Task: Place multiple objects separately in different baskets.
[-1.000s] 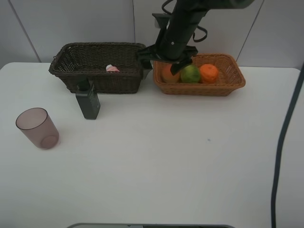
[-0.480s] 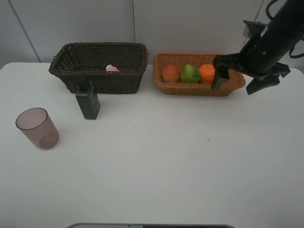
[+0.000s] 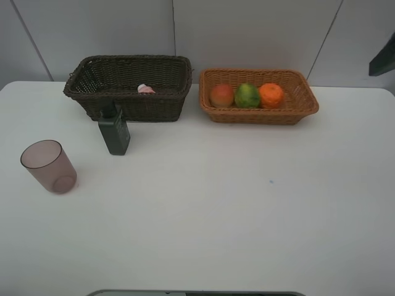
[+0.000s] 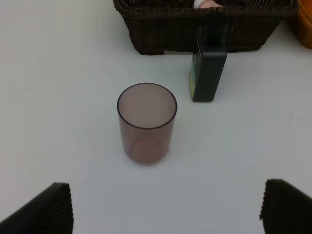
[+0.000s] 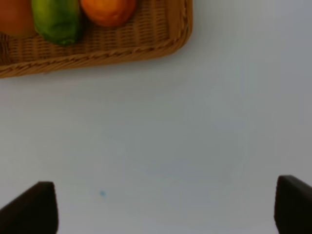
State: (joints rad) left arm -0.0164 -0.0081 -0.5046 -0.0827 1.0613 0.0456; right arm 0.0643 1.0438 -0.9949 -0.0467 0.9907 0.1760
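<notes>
Fruit sorting looks finished. The red-orange fruit (image 3: pixel 221 95), green fruit (image 3: pixel 247 95) and orange (image 3: pixel 271 95) lie side by side in the light basket (image 3: pixel 302 108) at 1 o'clock on the worktop (image 3: pixel 216 203). The pink bottle (image 3: pixel 146 89) lies in the dark basket (image 3: pixel 126 105) at 11 o'clock.

Two items wait outside. The dark green bottle (image 3: pixel 114 131) stands just beside that basket's 6 o'clock side, and the cup (image 3: pixel 48 166) stands upright at 9 o'clock.

The left gripper (image 4: pixel 165 209) faces the cup, jaws wide and empty. The right gripper (image 5: pixel 163 209) is likewise wide and empty. The likely next move is a left-arm pick of the cup, straddling it without tipping it.
</notes>
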